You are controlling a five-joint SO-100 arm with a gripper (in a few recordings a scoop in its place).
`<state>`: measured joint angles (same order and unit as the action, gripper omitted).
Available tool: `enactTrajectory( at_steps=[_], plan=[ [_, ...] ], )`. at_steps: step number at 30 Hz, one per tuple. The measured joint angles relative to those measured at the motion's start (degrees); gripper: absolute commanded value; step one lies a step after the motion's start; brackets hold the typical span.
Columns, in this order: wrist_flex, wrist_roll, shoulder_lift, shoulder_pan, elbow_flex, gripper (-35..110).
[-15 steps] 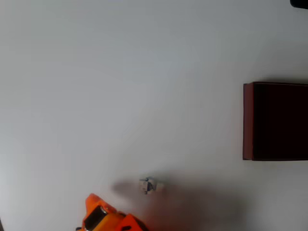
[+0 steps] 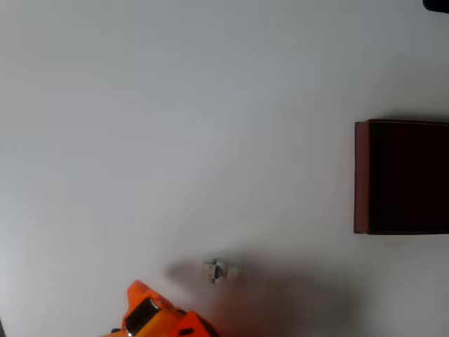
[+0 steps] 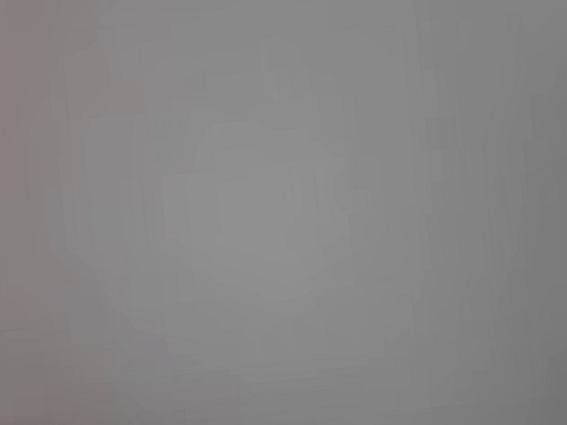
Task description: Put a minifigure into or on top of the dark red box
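A tiny white minifigure (image 2: 217, 270) with dark grey-blue marks lies on the white table near the bottom centre of the overhead view. The dark red box (image 2: 401, 177), with a near-black inside, stands at the right edge, far from the figure. The orange gripper (image 2: 144, 309) pokes in at the bottom edge, left of and below the minifigure and apart from it. Its fingers are too cut off to show whether they are open or shut. The wrist view is a grey blur with a sliver of orange at its bottom edge.
A white tabletop (image 2: 182, 126) spreads across the overhead view. A small dark object (image 2: 437, 5) sits at the top right corner. A soft shadow lies around the minifigure.
The orange gripper has barely moved at the bottom edge. The minifigure and the box have not moved.
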<state>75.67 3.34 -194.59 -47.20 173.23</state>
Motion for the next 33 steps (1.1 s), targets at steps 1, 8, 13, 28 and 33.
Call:
enactTrajectory(
  at_steps=[1,8,13,28,33],
  plan=[
    [0.0,-0.1,0.0,0.0,0.0,3],
    [1.0,-4.1,0.0,1.8,0.0,25],
    [0.8,-5.8,0.0,6.5,0.0,33],
    [-2.2,-5.5,11.3,28.5,-4.0,31],
    [0.4,-3.0,41.7,31.6,-26.3,30]
  ],
)
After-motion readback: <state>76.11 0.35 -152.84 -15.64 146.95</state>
